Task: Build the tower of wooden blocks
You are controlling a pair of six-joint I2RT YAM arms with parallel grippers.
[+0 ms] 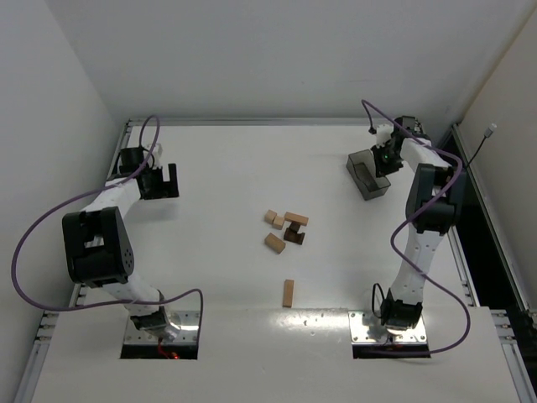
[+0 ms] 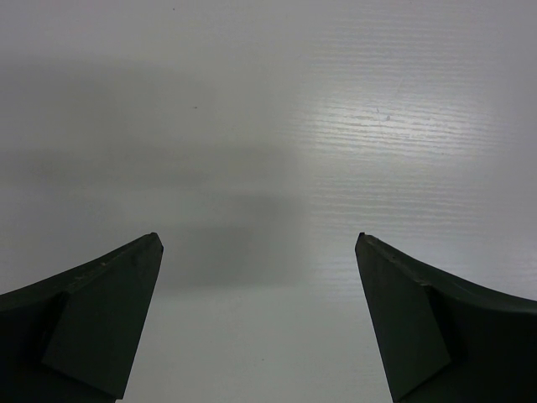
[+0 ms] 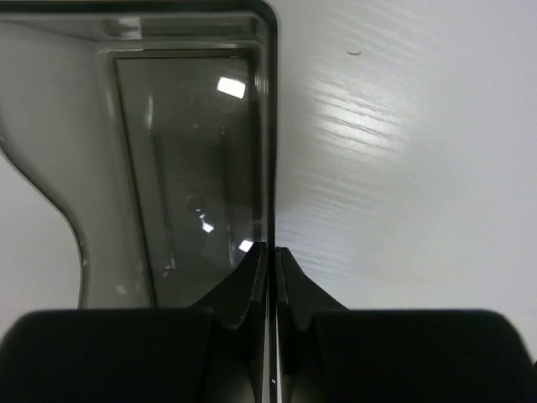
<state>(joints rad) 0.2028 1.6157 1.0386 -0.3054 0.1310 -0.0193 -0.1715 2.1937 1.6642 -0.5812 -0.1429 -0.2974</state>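
Pinching wall of smoky bin w/ R jaws, far-right on table. Holding L jaws wide open. Got wood blocks scattered mid-table.

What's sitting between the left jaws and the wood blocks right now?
Nothing. In the top view, only bare table runs from the left jaws to the wood blocks.
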